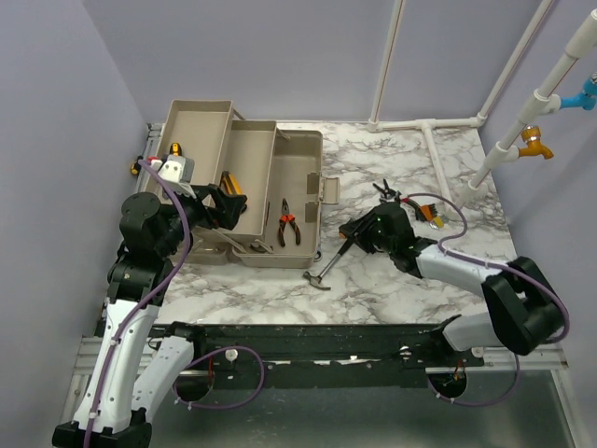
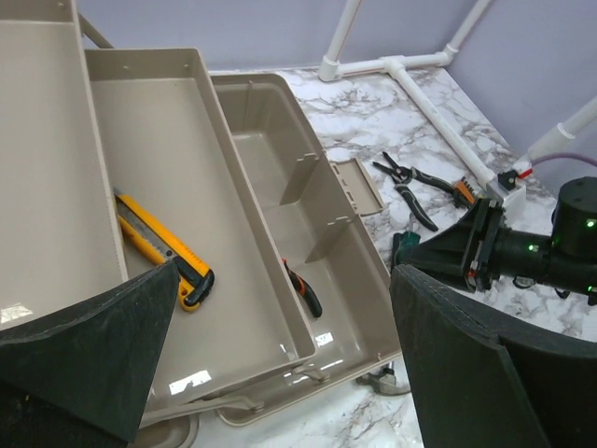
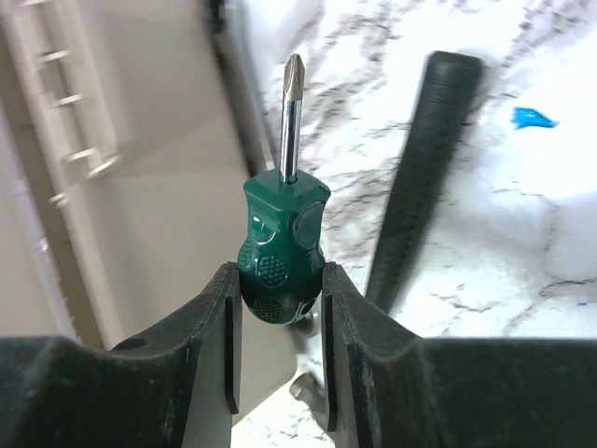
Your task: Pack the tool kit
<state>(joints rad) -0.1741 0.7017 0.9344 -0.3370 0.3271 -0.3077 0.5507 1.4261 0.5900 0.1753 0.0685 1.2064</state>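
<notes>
The right gripper point(image 3: 278, 285) pinches a stubby green screwdriver point(image 3: 284, 233) by its handle, just right of the open beige toolbox point(image 1: 300, 166), which sits at the far left of the marble table point(image 1: 392, 303); a hammer point(image 1: 320, 277) lies by the box's near right corner; the left gripper point(image 2: 284, 273) hangs spread over the fold-out trays, holding nothing; a yellow utility knife point(image 2: 160, 250) lies in one tray; orange-handled pliers point(image 1: 288, 225) lie in the box bottom
</notes>
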